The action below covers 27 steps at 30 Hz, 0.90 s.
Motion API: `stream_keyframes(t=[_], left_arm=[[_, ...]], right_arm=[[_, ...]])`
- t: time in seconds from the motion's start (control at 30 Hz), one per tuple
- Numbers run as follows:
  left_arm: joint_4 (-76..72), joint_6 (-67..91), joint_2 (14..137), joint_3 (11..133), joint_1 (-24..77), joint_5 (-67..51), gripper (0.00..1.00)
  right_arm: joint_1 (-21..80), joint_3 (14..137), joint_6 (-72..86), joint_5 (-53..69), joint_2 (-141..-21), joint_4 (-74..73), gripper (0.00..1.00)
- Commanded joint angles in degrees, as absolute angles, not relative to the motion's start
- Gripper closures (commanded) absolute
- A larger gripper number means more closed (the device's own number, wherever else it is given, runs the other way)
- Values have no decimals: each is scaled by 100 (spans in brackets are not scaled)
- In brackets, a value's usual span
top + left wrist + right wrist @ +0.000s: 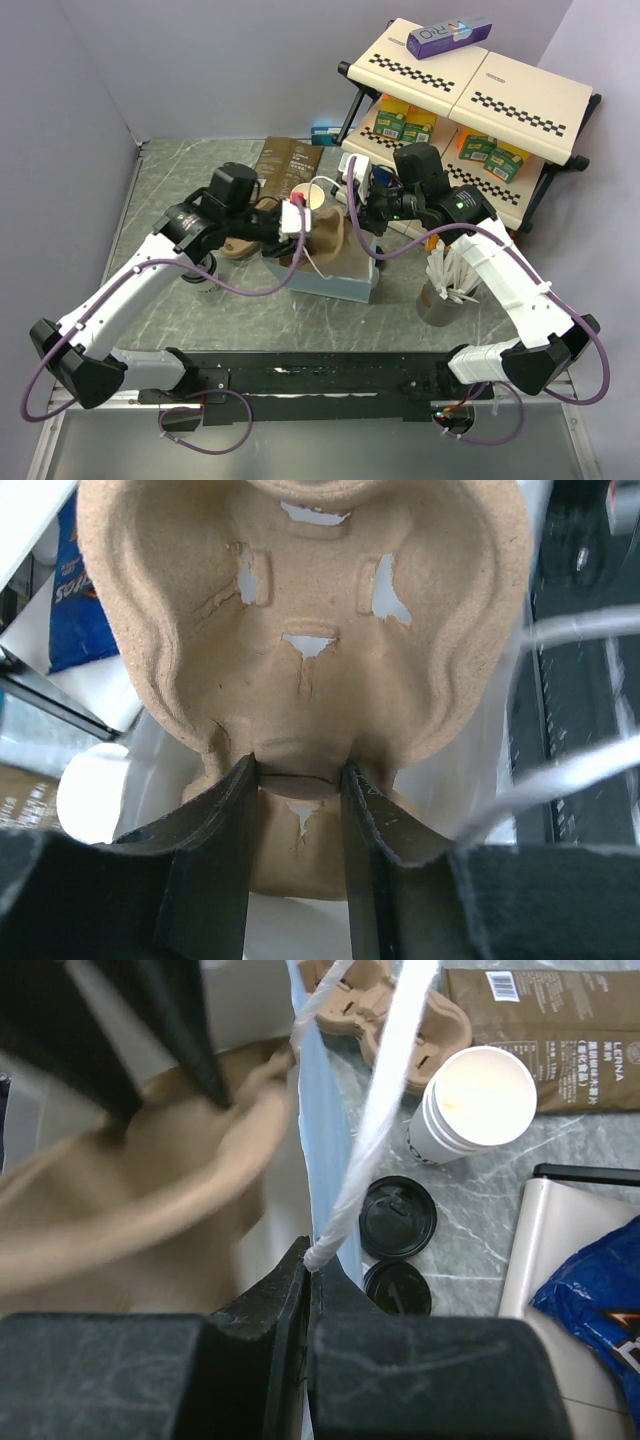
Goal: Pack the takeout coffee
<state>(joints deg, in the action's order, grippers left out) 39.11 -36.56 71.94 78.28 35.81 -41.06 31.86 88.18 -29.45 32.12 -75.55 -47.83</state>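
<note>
The left tool (pixel 291 222) pinches the pulp carrier (pixel 325 238) above the bag (pixel 340 282) at mid-counter. The right tool (pixel 352 196) is at the bag's far side, and the cup (pixel 309 197) stands just behind, toward the far edge.

From the left wrist, the jaws are partly closed, clamping the carrier's centre.

From the right wrist, the jaws are closed tight on the bag's blue rim. The cup is unlidded beside two black lids (pixel 398 1217). It looks light, thin-walled and crushable, so grip its wall gently below the rim.

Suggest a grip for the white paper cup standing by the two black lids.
Probably pinch the rim of the cup from above, one finger inside: it stands upright, mouth open, unlidded. Side approaches look crowded: lids on one side, pouch and spare carrier on the others.
</note>
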Motion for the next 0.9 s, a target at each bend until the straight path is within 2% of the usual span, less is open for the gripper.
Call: stream_keyframes(t=[0.0, 0.27, 0.5, 0.87], left_arm=[[4728, -4771, 7268, 8297, 4174, -3165, 99], [5150, -4922, 7470, 8341, 5237, -1735, 99], [5027, -4658, 7725, 8543, 5634, -468, 99], [4755, -4412, 7866, 8376, 5915, 245, 99]], right_arm=[[3208, 9105, -2874, 3076, -7488, -4517, 100], [3208, 9070, -2918, 3006, -7471, -4456, 100], [3331, 8781, -2971, 2839, -7225, -4263, 100], [3674, 8253, -2865, 2531, -6856, -4087, 100]])
